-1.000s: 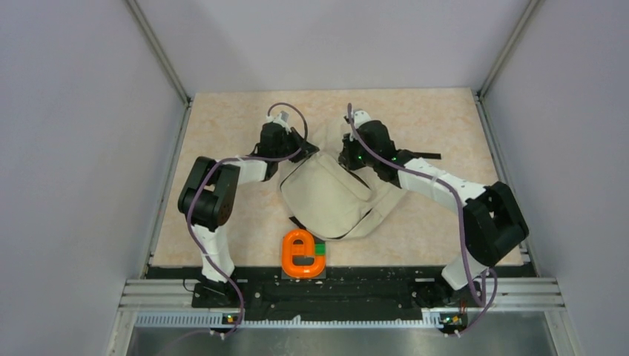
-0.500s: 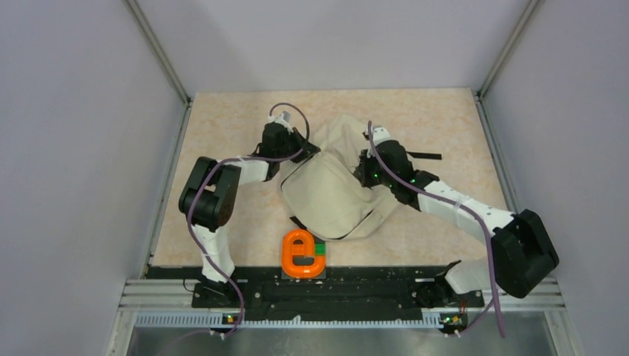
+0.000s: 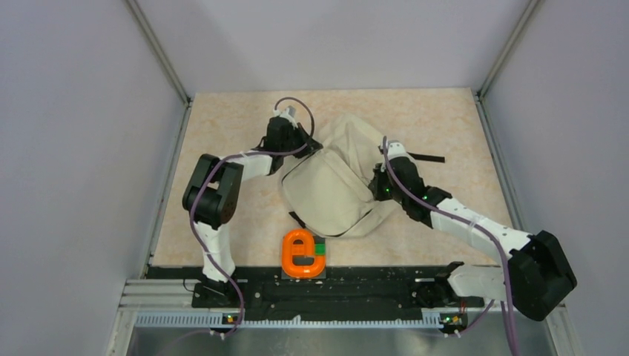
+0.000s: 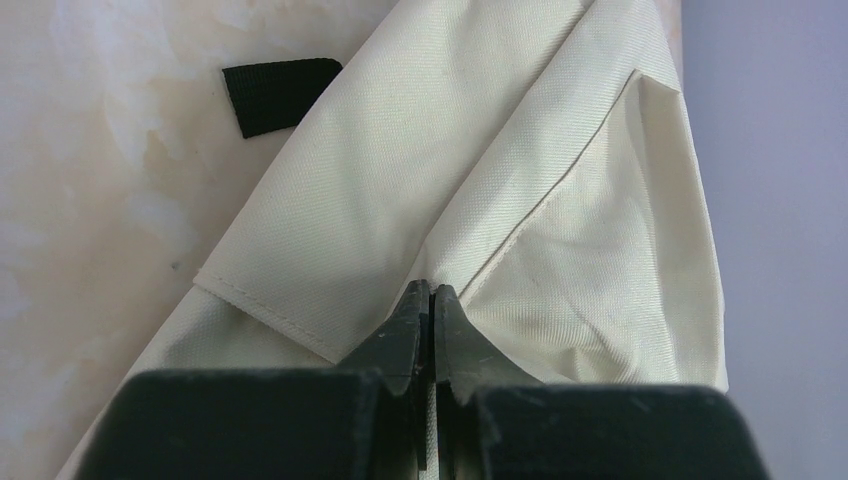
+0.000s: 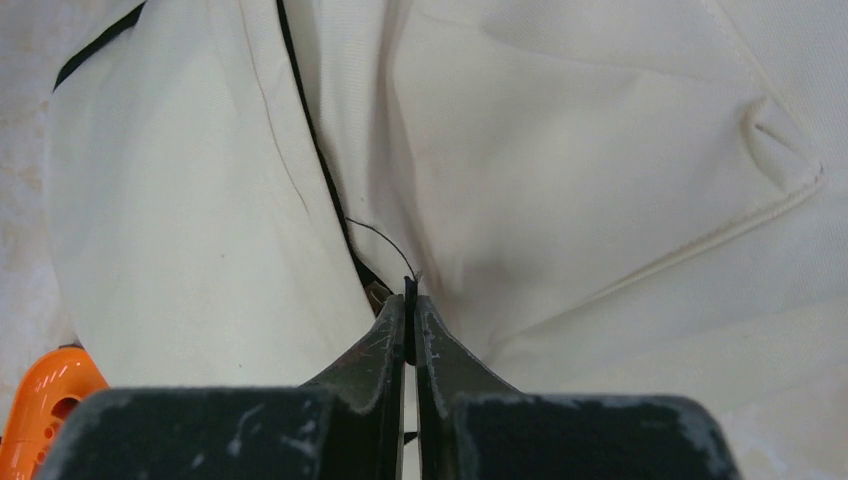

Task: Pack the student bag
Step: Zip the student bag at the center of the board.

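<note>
The bench (image 3: 222,133) carries the student bag (image 3: 330,185), which lies crumpled at its middle between both arms. The left tool (image 4: 431,290) is pinched tight on a cream fold at the bag's far left corner. The right tool (image 5: 408,300) is clamped narrow on a thin black tab by the bag's dark zipper trim. An orange e-shaped piece (image 3: 300,254) sits at the near edge, just beside the bag. A black strap end (image 4: 280,92) lies on the bench.

Orange toy (image 5: 48,400) cut off at right wrist view's lower-left corner. Black strap (image 4: 280,93) runs under student bag (image 4: 480,180), rest hidden. Thin dark tab (image 5: 408,287) pinched in right gripper (image 5: 410,305): too small to identify
</note>
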Robot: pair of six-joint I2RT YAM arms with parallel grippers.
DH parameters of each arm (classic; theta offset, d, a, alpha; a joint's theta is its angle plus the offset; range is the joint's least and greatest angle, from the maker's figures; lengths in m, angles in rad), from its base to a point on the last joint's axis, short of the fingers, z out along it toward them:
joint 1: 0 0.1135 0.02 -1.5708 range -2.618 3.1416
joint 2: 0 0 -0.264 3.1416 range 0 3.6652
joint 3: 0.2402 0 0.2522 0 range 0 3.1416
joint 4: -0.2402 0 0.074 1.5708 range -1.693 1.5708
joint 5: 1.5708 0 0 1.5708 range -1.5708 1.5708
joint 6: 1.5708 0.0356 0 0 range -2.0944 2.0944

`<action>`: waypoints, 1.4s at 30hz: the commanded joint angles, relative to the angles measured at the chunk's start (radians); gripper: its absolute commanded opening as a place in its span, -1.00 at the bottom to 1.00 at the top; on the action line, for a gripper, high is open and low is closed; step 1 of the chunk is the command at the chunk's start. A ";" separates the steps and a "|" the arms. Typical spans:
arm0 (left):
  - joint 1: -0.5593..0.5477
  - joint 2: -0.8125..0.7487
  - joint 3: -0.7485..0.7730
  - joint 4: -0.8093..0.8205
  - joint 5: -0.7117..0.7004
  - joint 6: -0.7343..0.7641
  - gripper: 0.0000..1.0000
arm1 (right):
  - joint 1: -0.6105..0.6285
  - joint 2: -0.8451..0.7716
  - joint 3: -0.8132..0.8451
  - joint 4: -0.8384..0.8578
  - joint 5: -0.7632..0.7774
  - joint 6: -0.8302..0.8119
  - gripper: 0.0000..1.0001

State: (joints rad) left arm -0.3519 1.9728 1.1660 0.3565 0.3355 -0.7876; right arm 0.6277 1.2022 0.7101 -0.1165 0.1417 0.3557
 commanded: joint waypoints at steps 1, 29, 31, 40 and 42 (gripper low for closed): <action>0.017 0.019 0.065 0.021 -0.107 0.055 -1.00 | 0.007 -0.060 -0.036 -0.085 0.055 0.043 -1.00; 0.023 -0.001 0.119 -0.016 -0.114 0.137 -0.46 | 0.007 -0.088 -0.021 -0.201 0.099 0.050 -0.21; 0.022 -0.043 0.095 -0.010 -0.129 0.153 0.07 | 0.007 -0.097 0.014 -0.229 0.103 0.020 0.17; 0.046 -0.302 -0.098 0.006 -0.213 0.209 0.87 | -0.149 -0.131 0.130 -0.250 -0.045 -0.074 0.80; 0.075 -0.366 -0.152 -0.014 -0.212 0.208 0.90 | -0.235 -0.134 0.135 -0.235 -0.110 -0.075 0.81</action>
State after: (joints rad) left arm -0.3145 1.7374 1.0946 0.2993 0.1589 -0.6075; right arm 0.5285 1.1007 0.7898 -0.3626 0.1493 0.3172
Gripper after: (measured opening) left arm 0.939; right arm 0.901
